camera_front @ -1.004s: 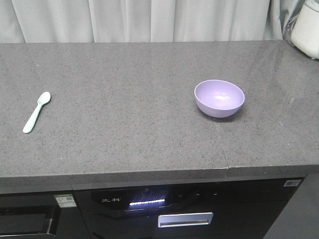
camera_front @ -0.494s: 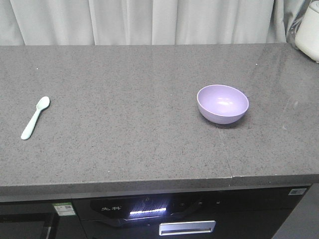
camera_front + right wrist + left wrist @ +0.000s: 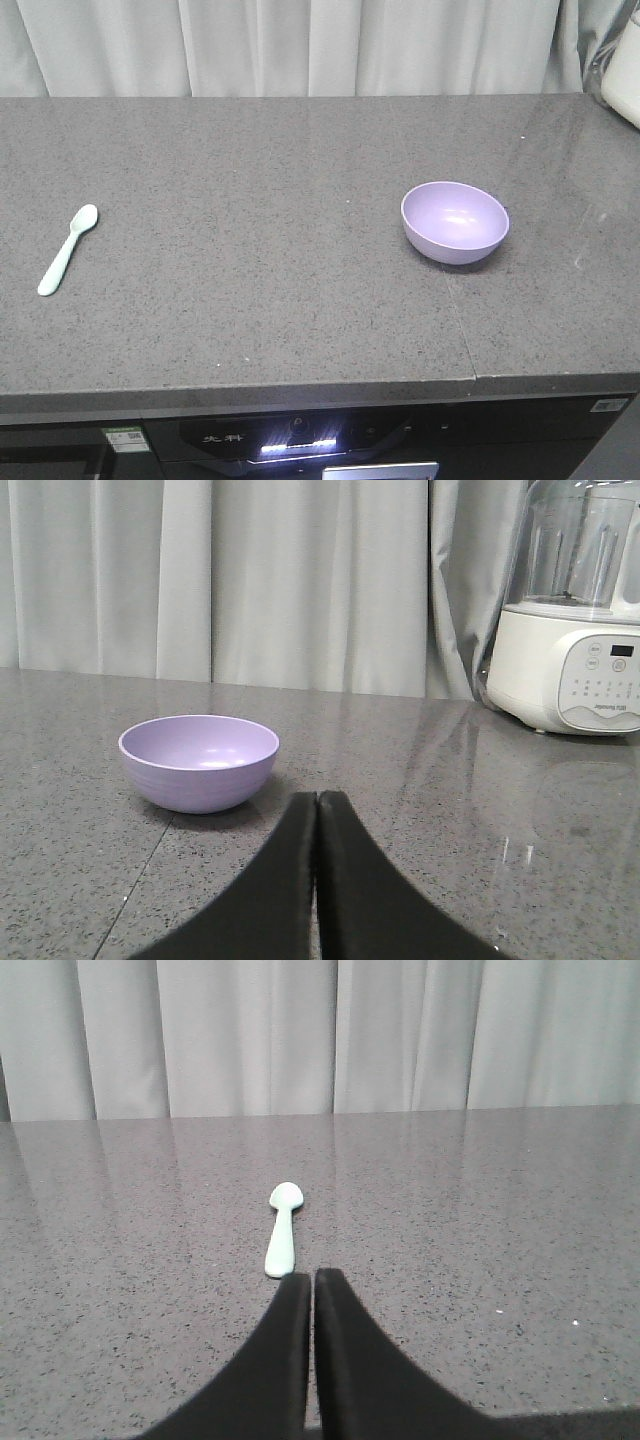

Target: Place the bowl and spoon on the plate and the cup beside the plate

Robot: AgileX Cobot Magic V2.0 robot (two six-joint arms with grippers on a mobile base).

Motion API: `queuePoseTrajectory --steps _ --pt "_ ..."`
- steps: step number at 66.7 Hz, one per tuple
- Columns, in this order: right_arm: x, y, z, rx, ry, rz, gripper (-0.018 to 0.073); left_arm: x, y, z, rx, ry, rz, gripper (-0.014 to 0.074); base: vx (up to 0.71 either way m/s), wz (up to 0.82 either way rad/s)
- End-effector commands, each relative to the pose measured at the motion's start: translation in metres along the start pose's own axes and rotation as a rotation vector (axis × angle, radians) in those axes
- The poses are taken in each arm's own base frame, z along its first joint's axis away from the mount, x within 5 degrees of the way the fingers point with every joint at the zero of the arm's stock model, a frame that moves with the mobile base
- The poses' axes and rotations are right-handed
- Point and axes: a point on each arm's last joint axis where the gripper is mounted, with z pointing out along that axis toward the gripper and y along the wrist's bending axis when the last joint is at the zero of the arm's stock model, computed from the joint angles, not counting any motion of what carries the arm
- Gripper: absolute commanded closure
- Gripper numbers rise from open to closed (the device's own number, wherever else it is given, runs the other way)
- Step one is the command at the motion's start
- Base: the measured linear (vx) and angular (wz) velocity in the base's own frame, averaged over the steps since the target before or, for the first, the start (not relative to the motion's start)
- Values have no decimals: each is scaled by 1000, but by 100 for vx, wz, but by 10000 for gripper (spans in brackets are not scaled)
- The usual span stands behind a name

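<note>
Kitchen: granite countertop [image 3: 250,200], blender [image 3: 570,670].

Lavender bowl [image 3: 455,221], mint spoon [image 3: 67,249], speckled grey counter [image 3: 250,200]

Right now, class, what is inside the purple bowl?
Nothing: the bowl is empty, only its smooth inside shows. The spoon lies apart on the counter. The near rim covers a little inside.

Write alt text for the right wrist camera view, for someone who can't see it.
A small lavender bowl sits empty and upright on a grey speckled counter, ahead and left of the shut, empty right end effector. A white appliance with a clear jug stands far right, before a pale curtain.
</note>
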Motion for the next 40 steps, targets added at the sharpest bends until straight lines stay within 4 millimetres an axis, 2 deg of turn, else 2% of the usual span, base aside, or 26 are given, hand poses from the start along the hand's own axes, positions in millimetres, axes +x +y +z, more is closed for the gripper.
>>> queuePoseTrajectory --steps 1,40 --pt "-2 0 -1 2 -73 -9 564 4 0 2 8 -36 -9 603 4 1" --pt "-2 0 -1 2 -73 -9 564 4 0 2 8 -36 -9 603 3 1"
